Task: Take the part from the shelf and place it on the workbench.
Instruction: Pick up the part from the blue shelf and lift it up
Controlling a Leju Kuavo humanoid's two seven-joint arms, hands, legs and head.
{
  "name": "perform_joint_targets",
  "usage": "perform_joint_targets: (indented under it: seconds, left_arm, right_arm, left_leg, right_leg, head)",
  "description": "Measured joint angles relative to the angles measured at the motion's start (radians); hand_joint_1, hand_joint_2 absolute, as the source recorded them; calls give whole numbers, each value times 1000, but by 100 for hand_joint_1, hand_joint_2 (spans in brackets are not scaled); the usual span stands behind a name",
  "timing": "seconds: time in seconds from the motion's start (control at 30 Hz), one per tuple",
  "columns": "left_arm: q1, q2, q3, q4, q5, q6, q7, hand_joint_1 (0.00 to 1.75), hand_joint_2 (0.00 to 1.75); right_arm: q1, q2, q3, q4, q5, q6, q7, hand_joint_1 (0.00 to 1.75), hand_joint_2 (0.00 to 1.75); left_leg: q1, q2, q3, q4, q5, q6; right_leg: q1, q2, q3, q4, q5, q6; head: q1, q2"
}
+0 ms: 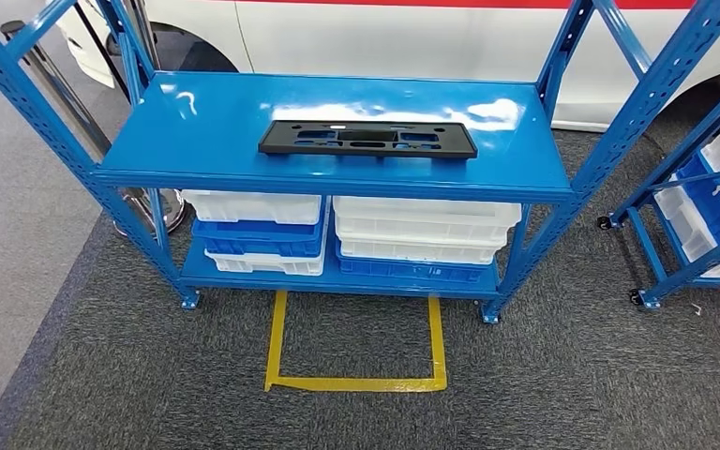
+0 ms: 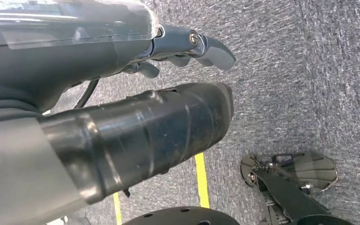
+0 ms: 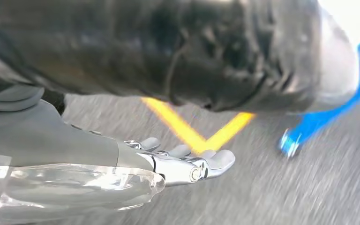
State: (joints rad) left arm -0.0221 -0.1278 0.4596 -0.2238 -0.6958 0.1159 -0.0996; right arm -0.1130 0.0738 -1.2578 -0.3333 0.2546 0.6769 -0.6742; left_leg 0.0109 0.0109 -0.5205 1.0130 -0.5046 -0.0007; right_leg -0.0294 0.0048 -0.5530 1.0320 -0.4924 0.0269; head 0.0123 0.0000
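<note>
Black plastic part (image 1: 367,139) lies untouched on the blue shelf's (image 1: 197,141) top deck, so pickup and transfer to the workbench remain, while the left hand (image 2: 178,51) and right hand (image 3: 183,161) hang empty, fingers loosely apart, above the carpet.

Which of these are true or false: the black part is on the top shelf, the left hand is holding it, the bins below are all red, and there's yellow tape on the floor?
1. The black part lies on the top shelf. True.
2. The left hand holds the part. False: it holds nothing, over the carpet.
3. The bins on the lower level are all red. False: they are white and blue.
4. Yellow tape marks the floor before the shelf. True.
5. The right hand rests on the shelf. False: it hangs empty above the floor.
</note>
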Motion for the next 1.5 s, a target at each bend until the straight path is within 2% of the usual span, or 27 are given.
perform_joint_targets:
  seconds: [0.07, 0.2, 0.3, 0.43, 0.57, 0.67, 0.8, 0.9, 1.0, 1.03, 1.07, 1.13, 1.17, 1.2, 1.23, 1.27, 1.3, 1.33, 1.37, 1.4, 1.43, 1.5]
  left_arm:
    - [-1, 0, 7, 0, -8, -5, -5, 0, 0]
    - [-2, 0, 16, 1, -25, -14, -6, 0, 0]
    - [-1, 0, 22, 2, -44, -17, 0, 0, 0]
    - [-2, 0, 35, 3, -62, -20, 11, 0, 0]
    - [-2, 0, 39, 4, -90, -33, 27, 0, 0]
    - [-4, 0, 39, 5, -114, -43, 41, 0, 0]
    - [-9, 1, 39, 5, -140, -54, 51, 0, 0]
    - [-11, 1, 39, 5, -148, -54, 56, 0, 0]
    - [-13, 2, 39, 6, -152, -54, 62, 0, 0]
    - [-13, 2, 39, 6, -154, -54, 63, 0, 0]
    - [-14, 2, 40, 6, -156, -54, 64, 0, 0]
    - [-13, 2, 40, 6, -158, -54, 65, 0, 0]
    - [-13, 2, 40, 6, -158, -54, 65, 0, 0]
    - [-13, 2, 40, 6, -158, -54, 65, 0, 0]
    - [-13, 2, 40, 7, -158, -54, 66, 0, 0]
    - [-13, 2, 40, 7, -158, -54, 66, 0, 0]
    - [-13, 1, 40, 7, -159, -54, 66, 0, 0]
    - [-13, 1, 40, 7, -159, -54, 66, 0, 0]
    - [-13, 1, 40, 8, -159, -55, 66, 0, 0]
    - [-14, 1, 40, 8, -159, -55, 66, 0, 0]
    - [-15, 1, 40, 9, -159, -55, 66, 0, 0]
    - [-18, 1, 41, 9, -159, -54, 67, 0, 0]
  right_arm:
    - [-9, 5, 40, -36, 1, 89, -15, 0, 0]
    - [-26, 52, 187, -181, -63, 207, 14, 0, 175]
    - [5, 104, 376, -357, -213, 209, 83, 0, 175]
    - [74, 136, 665, -558, -380, 135, 125, 0, 175]
    - [143, 137, 928, -733, -380, 75, 89, 0, 175]
    - [188, 133, 1155, -877, -347, -9, 75, 0, 175]
    - [208, 108, 1466, -1025, -327, -157, 83, 0, 0]
    - [208, 76, 1618, -1074, -309, -244, 106, 0, 0]
    - [207, 38, 1731, -1106, -280, -332, 133, 0, 0]
    - [207, 28, 1756, -1115, -270, -359, 141, 0, 0]
    - [208, 19, 1775, -1124, -263, -379, 147, 0, 0]
    - [208, 1, 1804, -1137, -257, -404, 156, 0, 0]
    - [209, -7, 1814, -1141, -256, -409, 160, 0, 0]
    - [210, -13, 1822, -1143, -256, -411, 163, 0, 0]
    - [210, -19, 1829, -1146, -256, -413, 165, 0, 0]
    - [210, -23, 1835, -1150, -256, -413, 166, 0, 0]
    - [210, -26, 1840, -1153, -256, -413, 166, 0, 0]
    - [209, -29, 1843, -1157, -256, -413, 167, 0, 0]
    - [209, -31, 1847, -1160, -256, -413, 167, 0, 0]
    - [209, -33, 1849, -1163, -256, -413, 167, 0, 0]
    - [209, -35, 1851, -1165, -256, -415, 167, 0, 0]
    - [210, -38, 1855, -1171, -256, -429, 168, 0, 0]
  left_leg:
    - [0, 0, -1, 0, 0, 0]
    - [1, 0, 1, -1, 1, 0]
    - [1, 0, 1, 0, 1, -1]
    - [1, 0, 1, -1, 1, -1]
    - [1, 0, 0, -1, 1, -1]
    - [1, 0, 0, 1, 0, 0]
    - [0, 0, -2, 4, -1, 1]
    - [-1, 0, -5, 9, -3, 6]
    - [4, 1, -2, -1, 3, 17]
    - [7, 2, 1, -8, 7, 22]
    - [10, 3, 5, -15, 11, 27]
    - [10, 4, 6, -18, 12, 31]
    - [9, 4, 7, -17, 11, 31]
    - [9, 4, 8, -17, 10, 31]
    - [9, 3, 11, -17, 7, 30]
    - [9, 2, 16, -16, 3, 28]
    - [9, 1, 22, -16, -2, 24]
    - [8, 0, 25, -14, -7, 19]
    - [6, 0, 27, -13, -12, 13]
    - [4, 0, 27, -12, -15, 7]
    - [3, 1, 26, -12, -16, 1]
    - [6, 2, 29, -12, -21, -10]
  right_leg:
    - [0, 0, 0, 0, 0, 0]
    - [1, 0, 0, 0, 0, 0]
    - [1, 0, 0, 0, 0, 0]
    - [1, 1, -1, 0, 0, 0]
    - [1, 1, -1, 1, 0, 0]
    - [1, 1, -1, 0, 0, 0]
    - [-1, 0, -1, -1, 1, 1]
    - [-3, 0, -1, -2, 3, 5]
    - [-3, 0, 0, -3, 2, 14]
    - [-2, -1, -6, 12, -10, 15]
    - [-2, -1, -23, 47, -31, 16]
    - [-2, -2, -86, 170, -88, 15]
    - [-1, -1, -120, 231, -107, 16]
    - [-2, -2, -143, 267, -109, 15]
    - [-2, -2, -147, 265, -90, 14]
    - [-2, -3, -132, 222, -53, 12]
    - [-2, -4, -104, 155, -11, 8]
    - [1, -5, -76, 92, 18, 3]
    - [4, -6, -54, 43, 34, -2]
    - [7, -6, -45, 20, 35, -7]
    - [11, -5, -43, 16, 29, -11]
    - [10, -3, -42, 10, 27, -23]
  head:
    - [0, 0]
    - [0, 0]
    - [0, 0]
    - [0, 0]
    - [0, 0]
    - [0, 0]
    - [0, 0]
    - [0, 0]
    - [0, 0]
    - [0, 0]
    - [1, 0]
    - [1, 0]
    - [1, 0]
    - [1, 0]
    - [1, 0]
    - [1, 0]
    - [1, 0]
    - [1, 0]
    - [1, 0]
    - [1, 0]
    - [0, 0]
    - [0, 0]
